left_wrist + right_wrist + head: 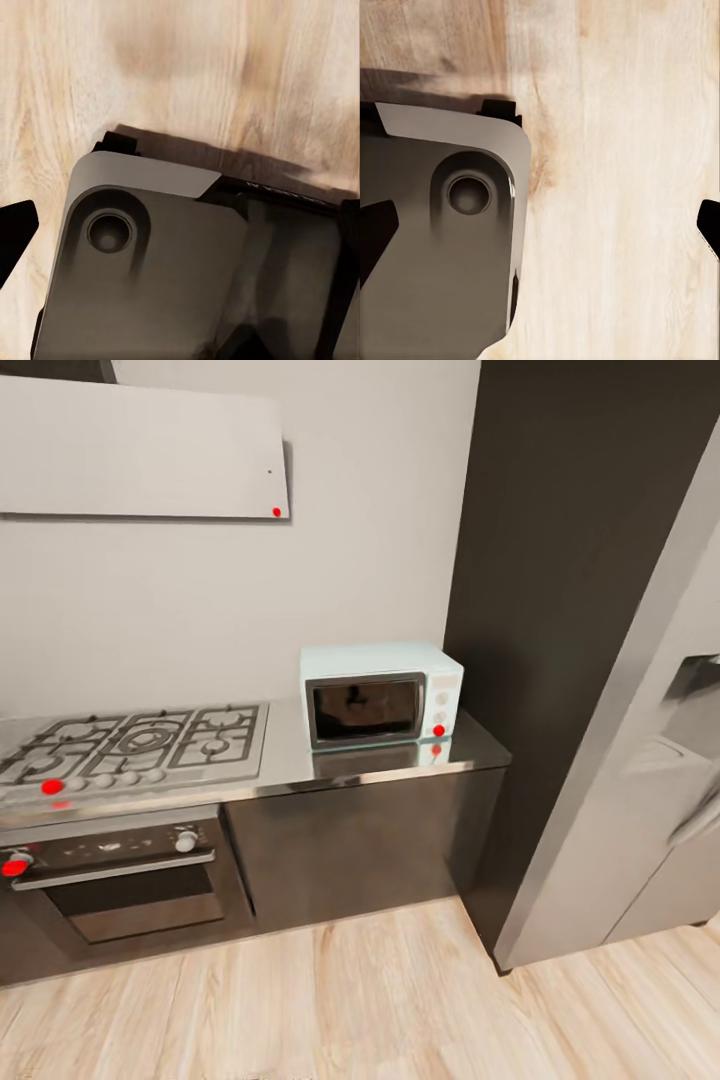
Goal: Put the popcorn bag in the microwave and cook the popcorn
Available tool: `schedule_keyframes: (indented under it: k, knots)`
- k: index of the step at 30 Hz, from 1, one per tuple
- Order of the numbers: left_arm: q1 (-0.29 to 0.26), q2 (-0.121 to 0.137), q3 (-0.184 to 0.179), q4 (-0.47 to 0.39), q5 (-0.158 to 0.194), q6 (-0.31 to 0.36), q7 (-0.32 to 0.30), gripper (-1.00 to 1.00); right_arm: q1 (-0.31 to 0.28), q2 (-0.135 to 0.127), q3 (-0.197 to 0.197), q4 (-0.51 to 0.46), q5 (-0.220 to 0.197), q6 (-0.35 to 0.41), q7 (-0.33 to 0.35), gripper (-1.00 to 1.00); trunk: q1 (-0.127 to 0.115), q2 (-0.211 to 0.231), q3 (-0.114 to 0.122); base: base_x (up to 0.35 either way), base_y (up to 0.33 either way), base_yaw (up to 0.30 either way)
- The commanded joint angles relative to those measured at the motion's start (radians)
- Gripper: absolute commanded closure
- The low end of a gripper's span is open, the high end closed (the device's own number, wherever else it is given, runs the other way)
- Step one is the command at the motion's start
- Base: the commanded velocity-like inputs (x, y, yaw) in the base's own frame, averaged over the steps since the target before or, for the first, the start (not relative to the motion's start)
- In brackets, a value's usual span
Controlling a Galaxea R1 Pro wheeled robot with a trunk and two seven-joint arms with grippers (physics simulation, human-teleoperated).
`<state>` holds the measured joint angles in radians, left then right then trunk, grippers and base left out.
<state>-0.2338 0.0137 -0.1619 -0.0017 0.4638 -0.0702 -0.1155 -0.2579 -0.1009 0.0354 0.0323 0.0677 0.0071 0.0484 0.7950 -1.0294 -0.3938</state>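
Both hands hanging low over the wooden floor (pixel 615 150), spread or pressed together impossible to tell, well short of the shut microwave (pixel 381 695) on the tabletop (pixel 290 765); seemingly still searching, popcorn bag unseen, so next calls for finding it.

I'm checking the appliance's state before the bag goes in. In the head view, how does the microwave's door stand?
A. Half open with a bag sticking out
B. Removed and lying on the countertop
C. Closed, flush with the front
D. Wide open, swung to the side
C: the microwave on the countertop shows its dark glass door flat against the front, beside the white knob panel.
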Motion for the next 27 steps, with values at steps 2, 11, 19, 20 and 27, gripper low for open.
schedule_keyframes:
  k: [2,11,19,20,27]
  knots:
    - [-0.001,0.000,-0.008,0.002,0.010,-0.004,-0.004,-1.00,-0.001,0.000,0.003,0.001,0.007,0.001,0.002,-1.00,0.000,-0.001,-0.001,0.000,0.000,0.268]
    - [-0.001,0.000,-0.008,0.002,0.010,-0.003,-0.004,-1.00,-0.001,0.000,0.003,0.001,0.007,0.001,0.002,-1.00,0.000,-0.001,-0.001,0.000,0.000,0.268]
    - [-0.001,0.000,-0.008,0.002,0.010,-0.003,-0.004,-1.00,-0.001,0.003,0.003,0.001,0.008,-0.009,-0.001,-1.00,0.000,-0.001,-0.001,0.000,0.000,0.069]
    - [-0.001,0.000,-0.008,0.002,0.010,-0.003,-0.004,-1.00,-0.001,0.004,0.003,0.001,0.008,-0.010,-0.001,-1.00,0.000,-0.001,-0.001,0.000,0.000,0.004]
    - [-0.001,0.000,-0.007,0.002,0.010,-0.003,-0.004,-1.00,0.000,0.006,0.003,0.001,0.010,-0.012,-0.001,-1.00,0.000,-0.001,-0.001,0.000,0.000,0.001]
